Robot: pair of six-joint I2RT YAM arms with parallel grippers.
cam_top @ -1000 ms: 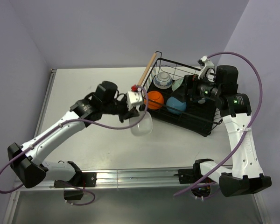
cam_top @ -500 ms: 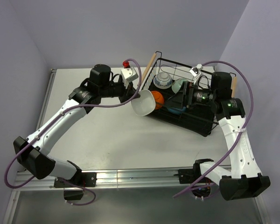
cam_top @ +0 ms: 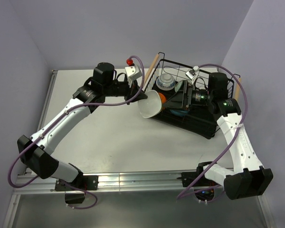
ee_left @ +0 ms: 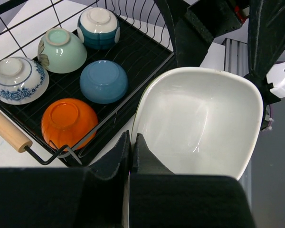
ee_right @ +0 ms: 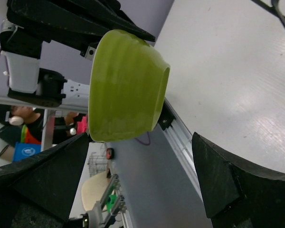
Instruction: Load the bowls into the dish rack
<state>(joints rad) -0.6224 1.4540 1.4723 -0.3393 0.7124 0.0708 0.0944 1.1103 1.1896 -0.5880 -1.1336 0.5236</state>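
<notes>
Top external view shows the left gripper point(cam_top: 141, 97) clamped on the rim of the squarish white bowl point(cam_top: 149, 104). The bowl is held clear of the table point(cam_top: 99, 128) and tipped on its side, right at the left end of the dish rack point(cam_top: 199, 126), just below the wooden handle point(cam_top: 151, 66); whether it touches the wire cannot be told. In the left wrist view the two dark fingers point(ee_left: 118, 154) pinch the bowl's near rim, one inside and one outside, with the hollow of the bowl facing the camera. Behind it, five bowls sit upside down on the rack's black base: the orange bowl point(ee_left: 69, 121) nearest the handle end, the blue bowl point(ee_left: 103, 80) just beside it, the blue-and-white patterned bowl point(ee_left: 19, 80), the mint green bowl point(ee_left: 61, 50) and the dark teal bowl point(ee_left: 99, 27) beyond. The right gripper point(cam_top: 179, 100) hangs over the rack, pointing toward the held bowl; its wrist view shows both fingers spread wide with nothing between them, and the bowl's outer wall looks yellow-green there.
</notes>
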